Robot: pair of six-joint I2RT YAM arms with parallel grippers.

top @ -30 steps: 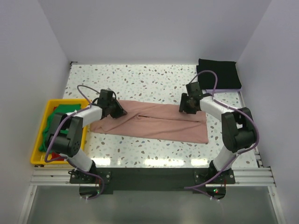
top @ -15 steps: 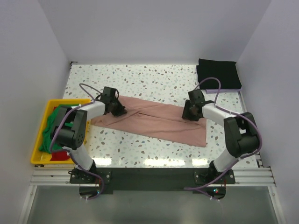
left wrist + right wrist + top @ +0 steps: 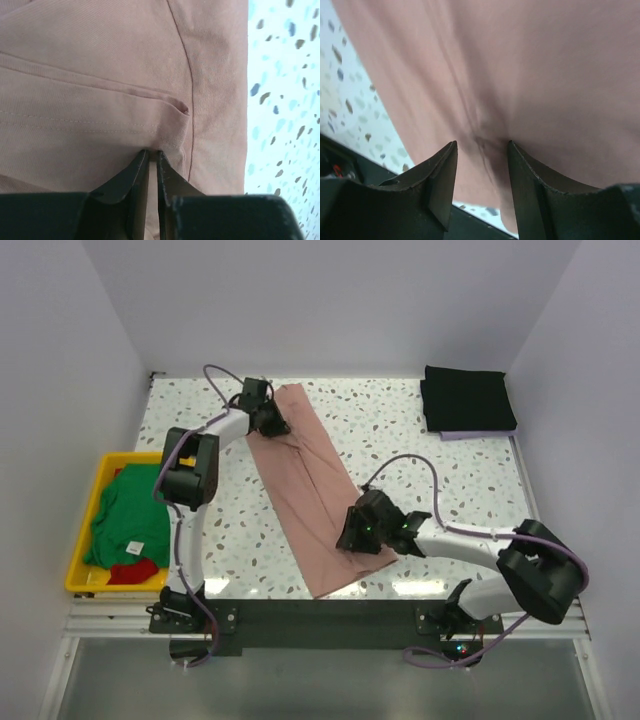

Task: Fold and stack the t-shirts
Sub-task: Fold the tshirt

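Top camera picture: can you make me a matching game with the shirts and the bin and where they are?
Things:
1. pink shirt
2. black shirt
3. green shirt
4. yellow bin

Places:
A. folded at the far right corner of the table
B. at the table's left side
C. inside the bin
D. lying slantwise across the middle of the table

Pairs: 1-D, 2-A, 3-C, 4-B.

One pink shirt [image 3: 310, 480], one black shirt [image 3: 468, 398], one green shirt [image 3: 125, 515], one bin [image 3: 90, 586].
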